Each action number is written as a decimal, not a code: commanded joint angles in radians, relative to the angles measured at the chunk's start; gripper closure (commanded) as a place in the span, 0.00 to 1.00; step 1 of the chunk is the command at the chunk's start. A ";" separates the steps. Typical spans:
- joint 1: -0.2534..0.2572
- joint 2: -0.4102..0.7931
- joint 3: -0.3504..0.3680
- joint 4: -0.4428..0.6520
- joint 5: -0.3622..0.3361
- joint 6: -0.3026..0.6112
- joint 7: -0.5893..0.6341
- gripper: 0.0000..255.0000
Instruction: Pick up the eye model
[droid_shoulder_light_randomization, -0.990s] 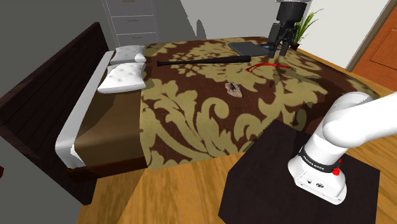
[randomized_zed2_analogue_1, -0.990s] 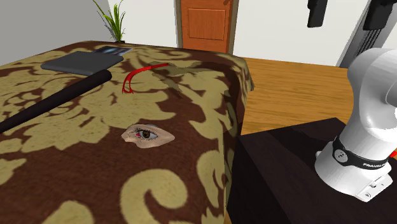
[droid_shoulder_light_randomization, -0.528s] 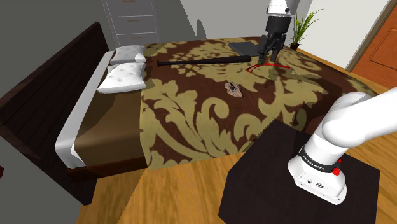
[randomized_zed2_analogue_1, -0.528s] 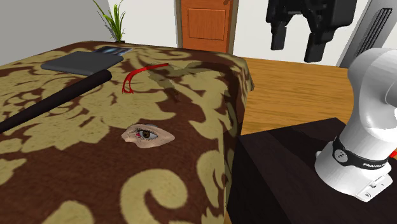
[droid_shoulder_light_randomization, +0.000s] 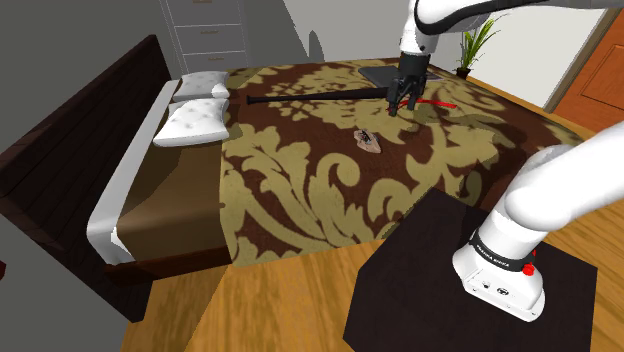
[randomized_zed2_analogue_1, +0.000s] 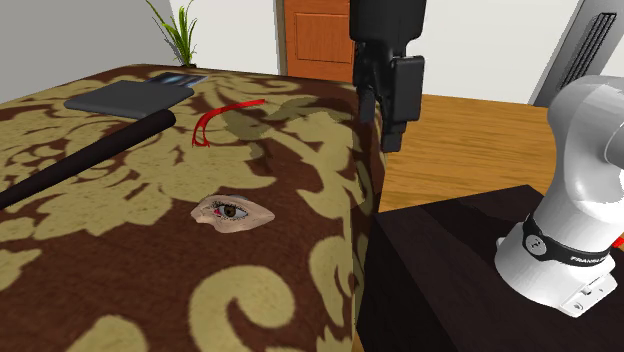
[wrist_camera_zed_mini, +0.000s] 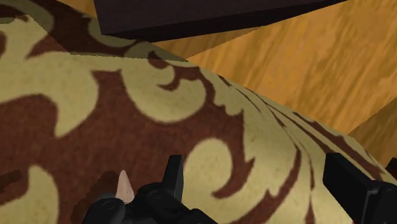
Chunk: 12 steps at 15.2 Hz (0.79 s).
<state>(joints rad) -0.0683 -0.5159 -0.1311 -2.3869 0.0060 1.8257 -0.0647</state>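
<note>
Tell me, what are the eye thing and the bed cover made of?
The eye model looks like matte, skin-coloured plastic or rubber; I cannot tell which. The bedspread looks like soft cloth: brown with tan scrolls, no shine, draping down over the edge.

The bed wears a brown spread with tan scrollwork. The eye model lies flat on it, near the jaws of the gripper, on their side away from the stand. A long black bat and a red cord lie beyond the jaws, with a dark flat pad farther off. Two white pillows rest well apart from the jaws.
</note>
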 joint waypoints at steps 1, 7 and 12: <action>-0.008 0.063 -0.015 0.012 -0.014 0.055 -0.018 0.00; -0.026 0.257 -0.053 0.057 -0.040 0.216 -0.058 0.00; -0.042 0.432 -0.080 0.131 -0.045 0.329 -0.091 0.00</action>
<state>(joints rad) -0.1056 -0.1171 -0.2048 -2.2648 -0.0373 2.1270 -0.1471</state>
